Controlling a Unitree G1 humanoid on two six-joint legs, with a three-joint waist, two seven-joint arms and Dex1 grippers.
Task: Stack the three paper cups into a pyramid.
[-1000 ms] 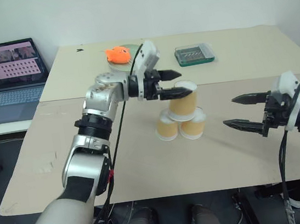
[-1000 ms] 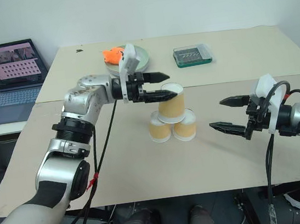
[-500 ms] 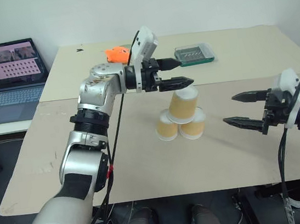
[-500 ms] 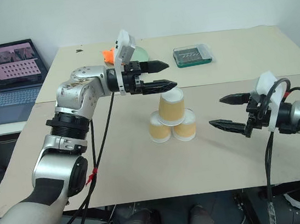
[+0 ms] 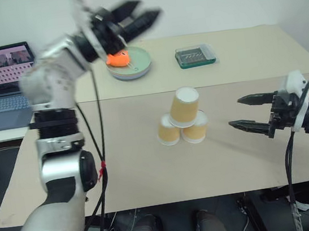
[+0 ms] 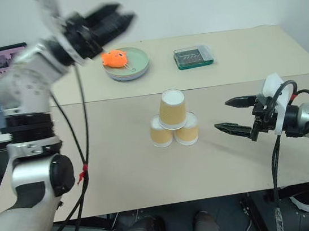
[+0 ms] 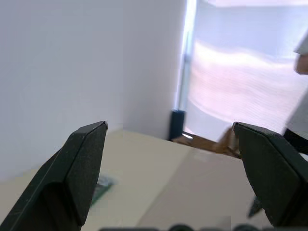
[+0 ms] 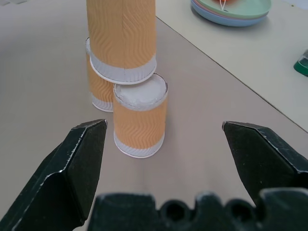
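The left gripper (image 5: 137,16), motion-blurred at upper left, gapes wide and empty; the right gripper (image 5: 247,113), at right, is spread wide and empty. At centre the three paper cups (image 5: 182,125) form a pyramid, the lower left cup half hidden behind the tilted top one.

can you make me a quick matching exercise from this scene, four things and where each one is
Things:
1. top paper cup
2. orange toy
3. left gripper
4. right gripper

Places:
A. raised high above the table, open
B. on the green plate
C. resting on the two lower paper cups
D. level, right of the cups, open

Pairs: 1-C, 2-B, 3-A, 4-D
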